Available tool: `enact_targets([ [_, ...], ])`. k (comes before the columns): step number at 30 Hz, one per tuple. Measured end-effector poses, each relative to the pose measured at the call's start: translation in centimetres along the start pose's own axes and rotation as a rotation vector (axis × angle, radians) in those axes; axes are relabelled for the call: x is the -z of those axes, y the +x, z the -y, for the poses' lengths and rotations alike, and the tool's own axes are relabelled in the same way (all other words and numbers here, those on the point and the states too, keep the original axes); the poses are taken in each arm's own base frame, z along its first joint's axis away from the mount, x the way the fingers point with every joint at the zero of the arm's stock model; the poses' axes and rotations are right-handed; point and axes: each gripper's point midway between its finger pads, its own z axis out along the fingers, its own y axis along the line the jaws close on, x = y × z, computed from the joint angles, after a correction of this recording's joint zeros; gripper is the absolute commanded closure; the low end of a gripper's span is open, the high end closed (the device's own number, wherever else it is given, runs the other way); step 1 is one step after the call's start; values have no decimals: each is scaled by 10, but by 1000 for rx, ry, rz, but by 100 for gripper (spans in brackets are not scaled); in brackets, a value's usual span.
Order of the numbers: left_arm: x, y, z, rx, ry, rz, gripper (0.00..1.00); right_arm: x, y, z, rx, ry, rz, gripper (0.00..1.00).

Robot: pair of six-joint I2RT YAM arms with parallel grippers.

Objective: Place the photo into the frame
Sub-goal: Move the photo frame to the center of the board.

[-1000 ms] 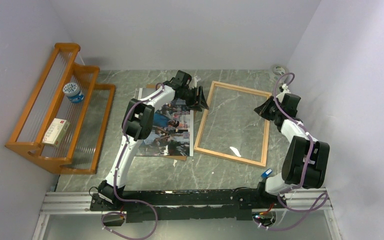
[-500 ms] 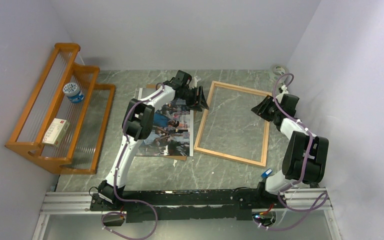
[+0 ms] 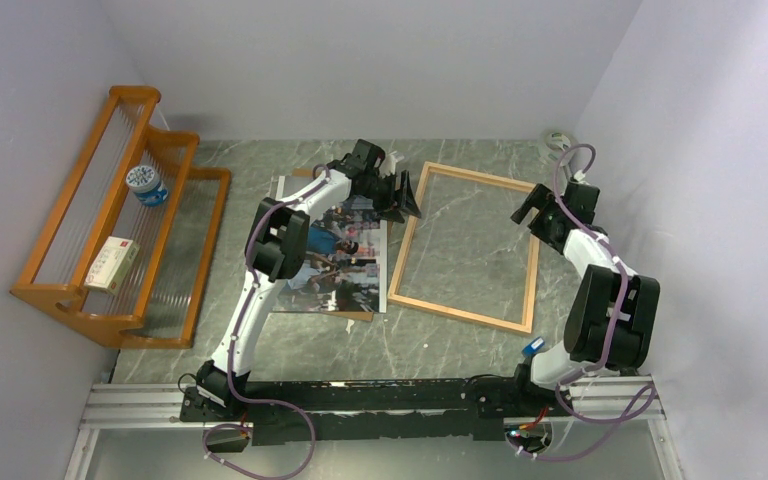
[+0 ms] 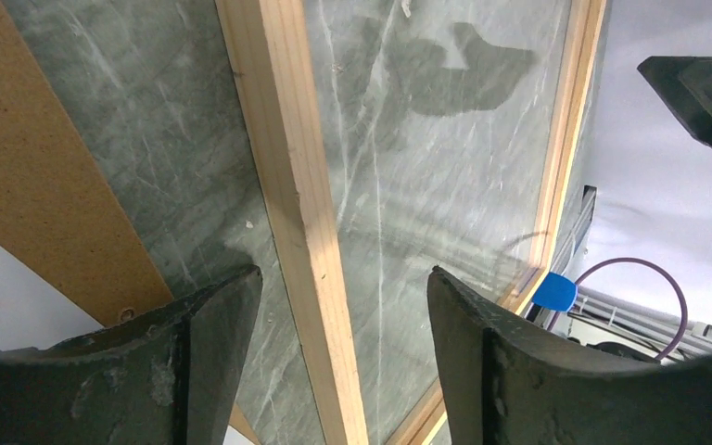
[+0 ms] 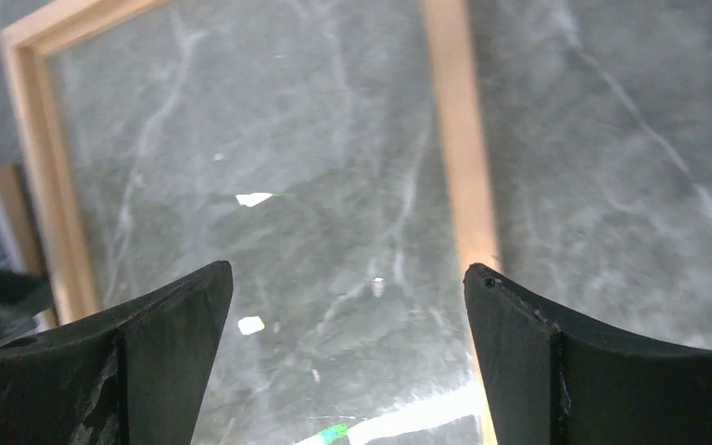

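Observation:
The light-wood frame (image 3: pixel 460 312) lies flat right of centre, the tabletop showing through it. Left of it the photo (image 3: pixel 345 265) rests on a brown backing board (image 3: pixel 360 316). My left gripper (image 3: pixel 407 197) hovers over the frame's left rail near the far corner. In the left wrist view that gripper (image 4: pixel 343 278) is open, its fingers (image 4: pixel 204 343) straddling the rail (image 4: pixel 301 222) with a gap on each side. My right gripper (image 3: pixel 528 212) is above the frame's right rail. The right wrist view shows the gripper (image 5: pixel 348 273) open and empty, the rail (image 5: pixel 459 139) by its right finger.
An orange wooden rack (image 3: pixel 60 290) stands at the left, holding a blue-lidded jar (image 3: pixel 145 183) and a small box (image 3: pixel 112 262). Walls close in at the back and on the right. The backing board (image 4: pixel 46 176) edges the left wrist view.
My right gripper went from shut to wide open and drew slightly closer to the frame's right rail. The left gripper's jaws widened a little. The frame and photo stayed put.

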Motion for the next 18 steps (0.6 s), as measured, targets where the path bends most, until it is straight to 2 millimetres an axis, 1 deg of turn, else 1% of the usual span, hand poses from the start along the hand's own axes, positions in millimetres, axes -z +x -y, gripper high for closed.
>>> enact_targets([
  [4, 1, 0, 1, 3, -1, -2, 21, 5, -1, 24, -14, 140, 17, 1],
  [9, 2, -1, 1, 3, 3, -2, 19, 9, 1, 43, -36, 255, 16, 1],
  [13, 2, -1, 2, 4, 6, -4, 19, 3, 14, 52, -54, 293, -32, 1],
  [16, 2, 0, 1, 11, 15, -8, 20, -5, 30, 58, -67, 304, -89, 1],
  [18, 2, 0, 2, 15, 23, -13, 21, -11, 40, 59, -78, 292, -131, 2],
])
